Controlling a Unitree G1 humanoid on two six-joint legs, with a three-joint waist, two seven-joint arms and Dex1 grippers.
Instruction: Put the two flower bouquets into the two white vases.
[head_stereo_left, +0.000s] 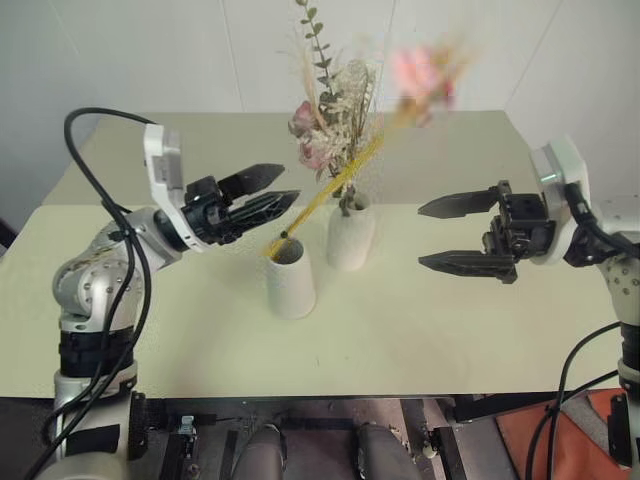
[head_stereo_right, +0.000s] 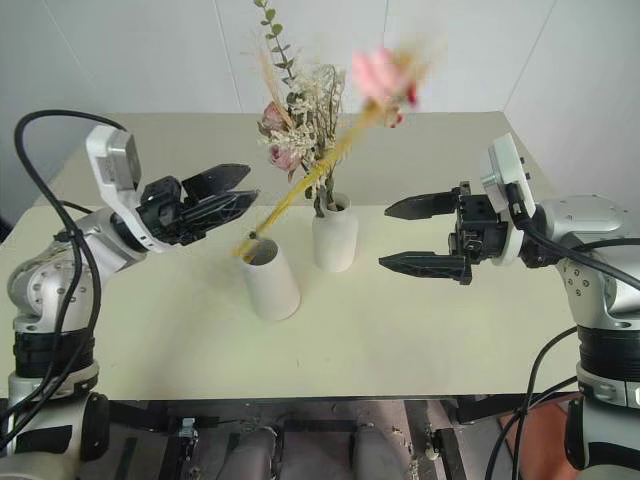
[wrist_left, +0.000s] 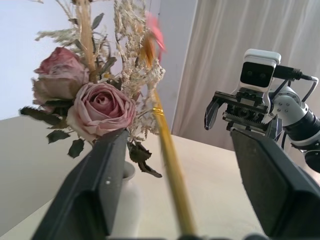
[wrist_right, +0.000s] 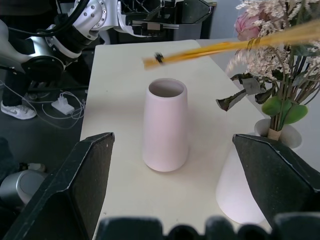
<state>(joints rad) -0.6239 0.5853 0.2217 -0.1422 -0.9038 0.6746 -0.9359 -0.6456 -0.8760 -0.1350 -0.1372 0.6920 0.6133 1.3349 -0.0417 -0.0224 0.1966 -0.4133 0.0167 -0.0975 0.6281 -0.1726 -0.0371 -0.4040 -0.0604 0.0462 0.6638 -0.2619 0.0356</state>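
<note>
The left gripper (head_stereo_left: 268, 192) hovers just beside the cone vase's mouth, its jaws parted and holding nothing. The slim yellow bundle (head_stereo_left: 330, 185) passes between them untouched and blurred, apparently loose and dropping. Its bound lower end is in the air above the cone-shaped white vase (head_stereo_left: 290, 280), while its pink flower head (head_stereo_left: 425, 75) leans up and away toward the far right corner of the tabletop (head_stereo_left: 450, 330).

Just beside and behind the cone vase stands the rounded white vase (head_stereo_left: 350, 235), near the tabletop's middle, already holding the bushy bouquet (head_stereo_left: 330, 120) of pink roses, pale dried sprigs and green leaves.

The right gripper (head_stereo_left: 470, 232) hangs well apart on the right side, jaws wide and empty, pointing toward the vases.

The step in hand appears to be releasing the second bundle into the cone vase. Next, the stalks likely need to settle inside the mouth; if they tip out, a regrasp and straighter drop would be called for.
</note>
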